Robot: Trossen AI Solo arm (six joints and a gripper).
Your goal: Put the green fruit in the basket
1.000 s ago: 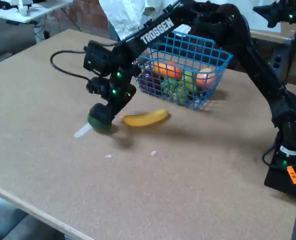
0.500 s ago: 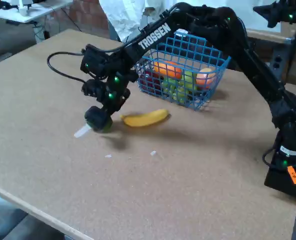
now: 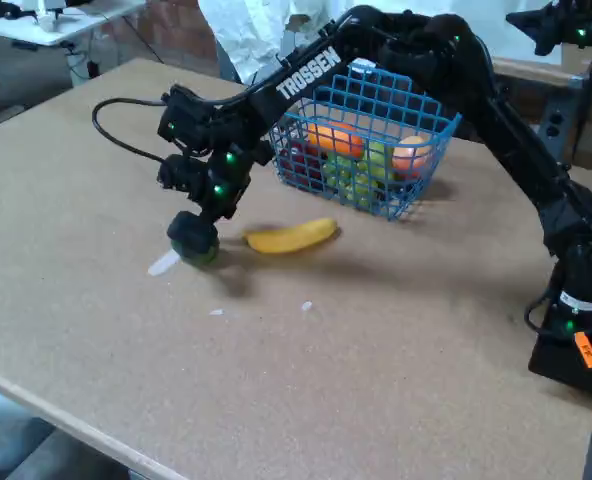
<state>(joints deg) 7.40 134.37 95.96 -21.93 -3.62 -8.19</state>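
Note:
A small dark green fruit (image 3: 200,254) is at the tip of my gripper (image 3: 194,240), which points down over the table left of centre in the fixed view. The black fingers hide most of the fruit, and only its lower green edge shows. It rests on the board, with a shadow below and to its right. The blue wire basket (image 3: 438,112) stands behind and to the right, about a hand's width from the gripper. It holds several fruits.
A yellow banana (image 3: 291,236) lies on the board just right of the gripper, in front of the basket. A white scrap (image 3: 163,263) lies left of the fruit. Crumpled white sheeting hangs behind the table. The arm's base (image 3: 573,340) sits at the right edge.
The gripper has shifted slightly left around the green fruit. The banana and basket have stayed where they were.

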